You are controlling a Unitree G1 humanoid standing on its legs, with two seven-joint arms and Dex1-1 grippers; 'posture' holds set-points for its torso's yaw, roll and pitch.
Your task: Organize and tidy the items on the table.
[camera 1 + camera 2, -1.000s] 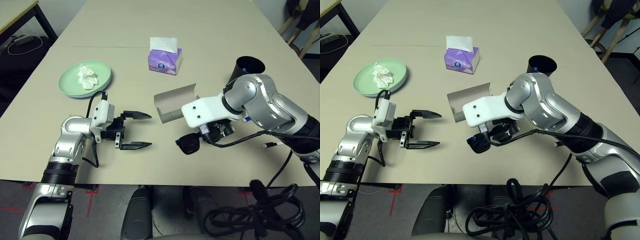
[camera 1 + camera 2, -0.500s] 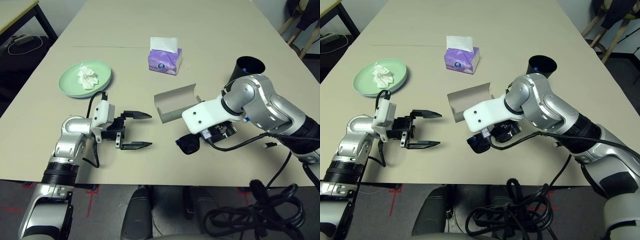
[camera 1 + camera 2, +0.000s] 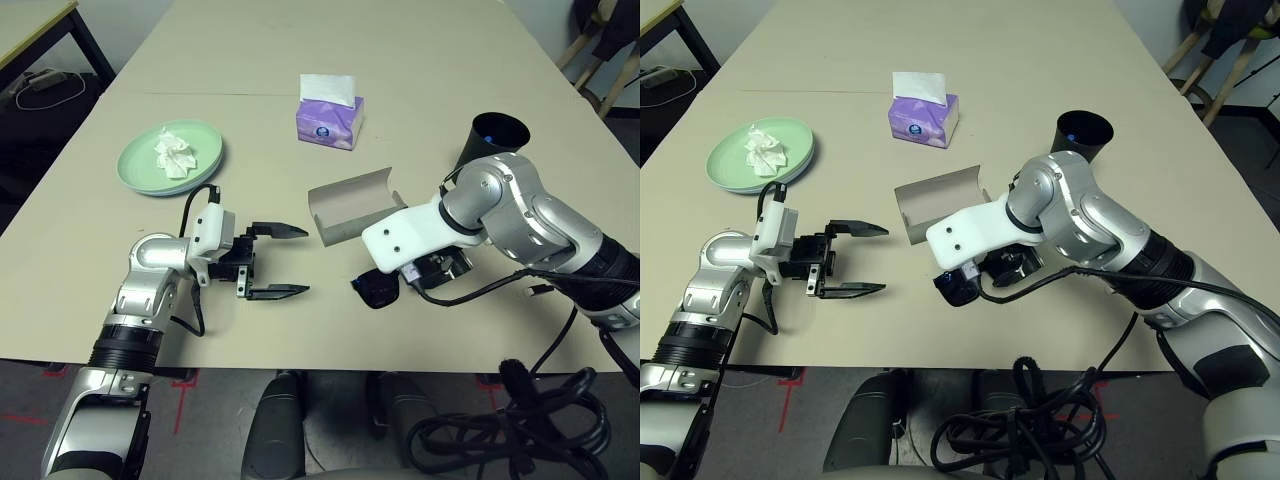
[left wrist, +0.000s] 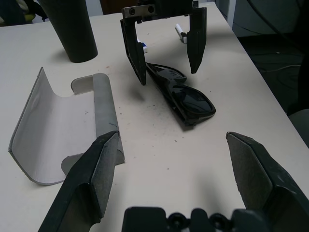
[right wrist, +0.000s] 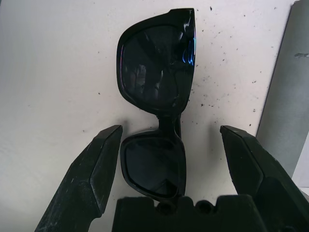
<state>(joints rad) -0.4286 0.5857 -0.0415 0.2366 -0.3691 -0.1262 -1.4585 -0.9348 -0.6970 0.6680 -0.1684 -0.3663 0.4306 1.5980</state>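
1. Right wrist view puts the right gripper point(image 5: 166, 164) straight above the sunglasses point(image 5: 159, 87), fingers spread wide on either side of the folded frame, gripping nothing.
2. Near the table's point(image 3: 420, 60) front edge, the left gripper point(image 3: 278, 262) hangs just above the surface, likewise spread and empty, pointing toward the sunglasses.
3. Risk: the sunglasses lie flat, so closing fingers could, if they come down unevenly, skid on a lens and push the pair toward the near edge, or nip only one lens so it twists out.
4. Just beyond lies one open grey case point(image 3: 350, 205); a careless lift could knock it.
5. Farther back: one black cup point(image 3: 495, 135) toward the right edge, a green plate point(image 3: 205, 140) toward the left edge carrying one crumpled tissue point(image 3: 175, 155), and one purple tissue box point(image 3: 330, 120) mid-table.
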